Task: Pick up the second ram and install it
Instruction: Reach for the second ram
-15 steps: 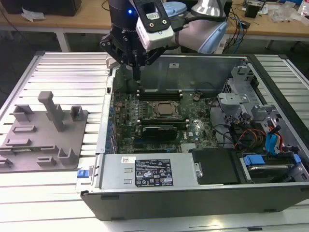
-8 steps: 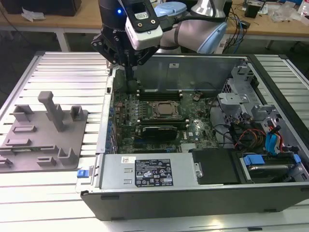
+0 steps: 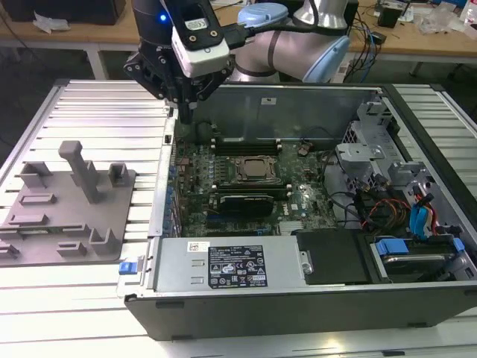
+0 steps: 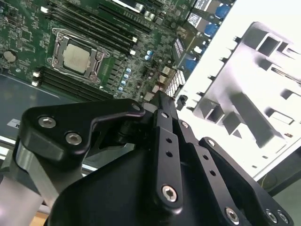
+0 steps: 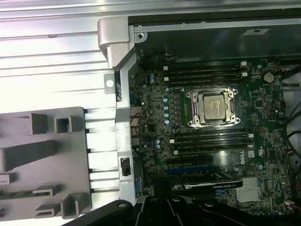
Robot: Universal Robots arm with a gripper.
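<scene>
My gripper [image 3: 185, 113] hangs over the back corner of the open computer case [image 3: 298, 291], on the exterior view's left, just above the case wall. In the second wrist view the gripper [image 4: 160, 98] sits above the motherboard's edge, between the board and the grey tray. The second ram lies in the grey tray; nothing green shows at the gripper. The CPU socket [image 5: 214, 107] lies in the middle of the motherboard [image 5: 155, 101], with long black memory slots [image 5: 204, 74] on one side and more slots [image 5: 209, 139] on the other.
A grey plastic tray [image 3: 45, 224] with upright posts lies on the ribbed metal table at the exterior view's left. Cables and drive bays [image 3: 402, 209] crowd the case's right end. A power supply [image 3: 223, 265] runs along the case's near wall.
</scene>
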